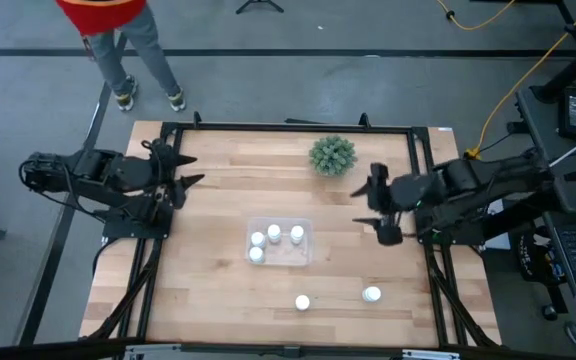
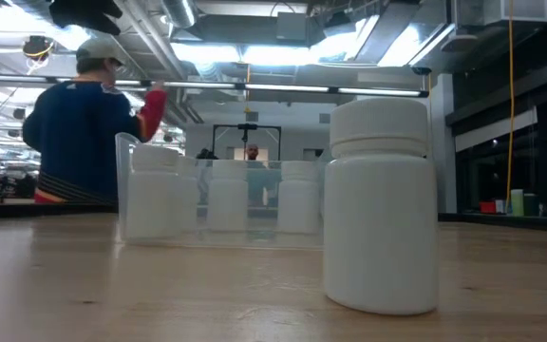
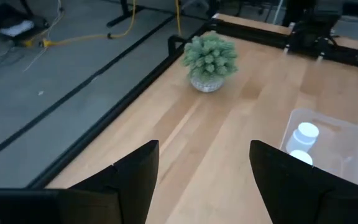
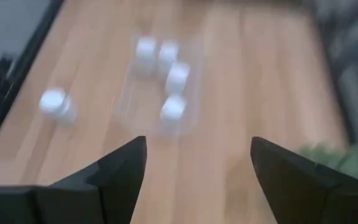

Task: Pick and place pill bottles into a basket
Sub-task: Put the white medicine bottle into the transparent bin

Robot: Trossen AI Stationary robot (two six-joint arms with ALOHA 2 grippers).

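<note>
White plastic pill bottles [image 1: 302, 301], two left outside the basket [image 1: 302, 256].
Light, smooth, tippy; grip mid-body. Right hand [image 1: 379, 211] wide open, empty.

Our arms: two, matte black, blocky jointed housings | left claw [image 1: 181, 166]: two dark tapered prongs | right claw [image 1: 380, 205]: two black fingers, tapered tips | fingers [image 3: 126, 180] close up: broad flat black plates with slanted edges | cabling: thin black leads along our left arm.
</note>
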